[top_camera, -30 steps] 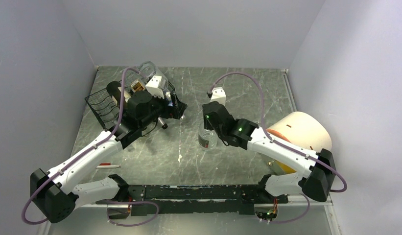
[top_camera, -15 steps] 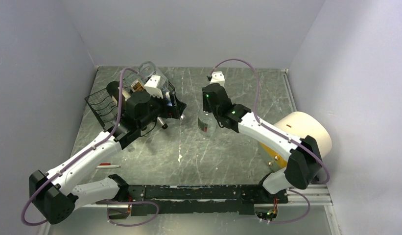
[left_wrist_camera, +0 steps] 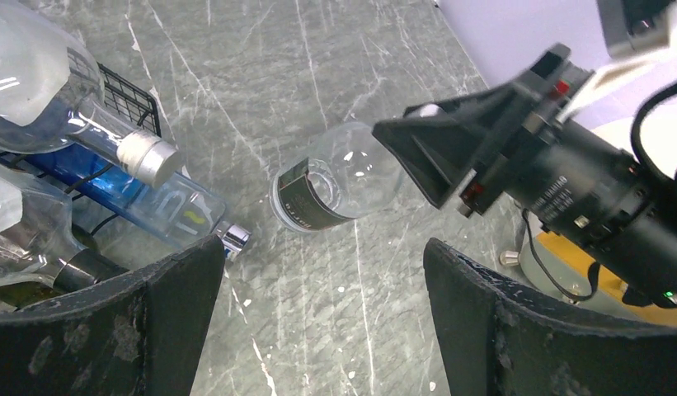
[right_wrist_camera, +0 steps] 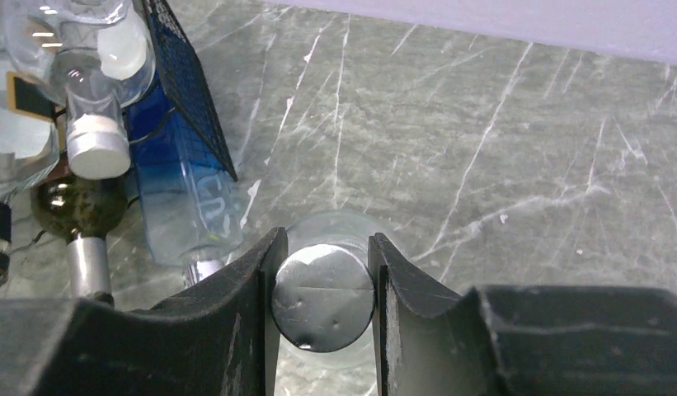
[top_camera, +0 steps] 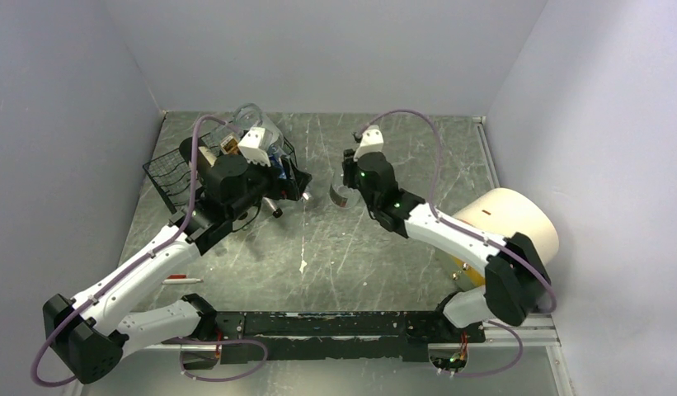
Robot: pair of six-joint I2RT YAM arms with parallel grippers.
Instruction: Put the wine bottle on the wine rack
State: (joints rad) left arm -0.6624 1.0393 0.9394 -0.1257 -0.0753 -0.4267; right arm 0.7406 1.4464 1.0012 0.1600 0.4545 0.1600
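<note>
The wine bottle (top_camera: 341, 196) is clear glass with a dark label and a silver cap. It hangs tilted above the table, just right of the rack. My right gripper (top_camera: 348, 186) is shut on its cap (right_wrist_camera: 322, 295). In the left wrist view the bottle (left_wrist_camera: 335, 186) points its base toward the rack. The black wire wine rack (top_camera: 170, 176) stands at the back left and holds several bottles, among them a blue one (left_wrist_camera: 153, 202). My left gripper (top_camera: 292, 188) is open and empty beside the rack's right end, its fingers (left_wrist_camera: 500, 330) wide apart over bare table.
A cream cylinder (top_camera: 512, 219) with something yellow under it (top_camera: 475, 276) sits at the right. A small red-and-white pen (top_camera: 176, 279) lies near the left arm. Rack mesh (right_wrist_camera: 190, 95) and bottle necks (right_wrist_camera: 91, 144) are close left of the held bottle. Walls enclose three sides.
My right gripper has carried the bottle away from the front, close to the rack, tipping it over. The left arm has hardly moved.
</note>
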